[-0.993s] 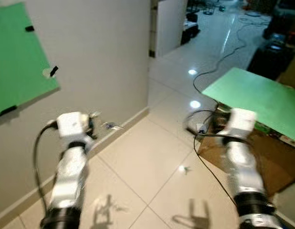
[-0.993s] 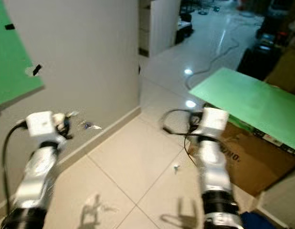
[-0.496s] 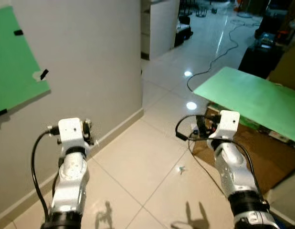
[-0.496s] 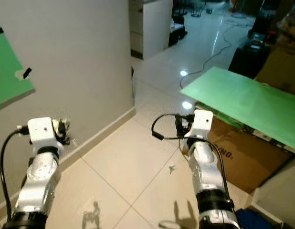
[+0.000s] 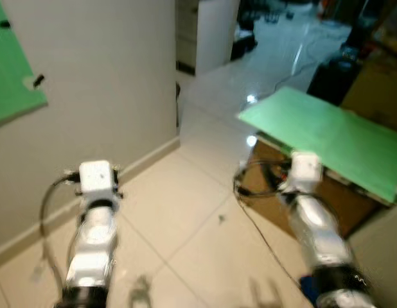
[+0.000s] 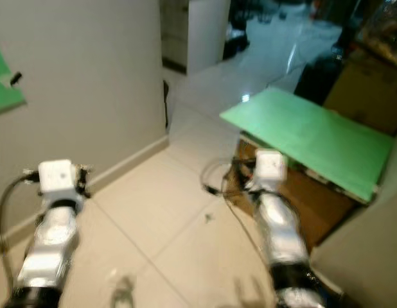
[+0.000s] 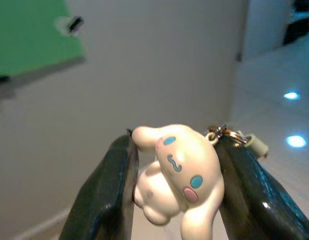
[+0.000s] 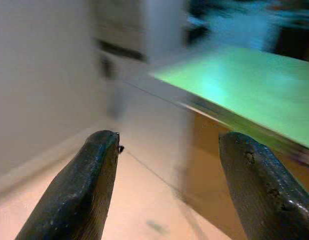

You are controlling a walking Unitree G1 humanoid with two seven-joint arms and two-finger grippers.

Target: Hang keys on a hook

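Note:
My left gripper [image 7: 177, 146] is shut on a white cartoon-dog keychain [image 7: 177, 172], whose metal ring and clasp [image 7: 229, 135] stick out beside one finger. Ahead of it a green sheet [image 7: 29, 35] is taped to the grey wall, with a small dark hook [image 7: 73, 23] on a white patch near its corner. In the head views that hook [image 5: 38, 81] sits high at the far left, well above my left arm [image 5: 96, 183]. My right gripper [image 8: 169, 145] is open with nothing between its fingers, held over the tiled floor.
A green board [image 5: 320, 128] lies on a cardboard box [image 6: 327, 186] at my right, close to my right arm [image 5: 306, 170]. A black cable [image 5: 247, 186] loops by the box. A small dark speck [image 5: 220, 219] lies on the tiles. A doorway [image 5: 250, 25] opens beyond.
The whole picture has swung: the wall sheet and hook slid to the left edge and the green board came nearer the middle. Both arms have shifted a little and the view is blurred.

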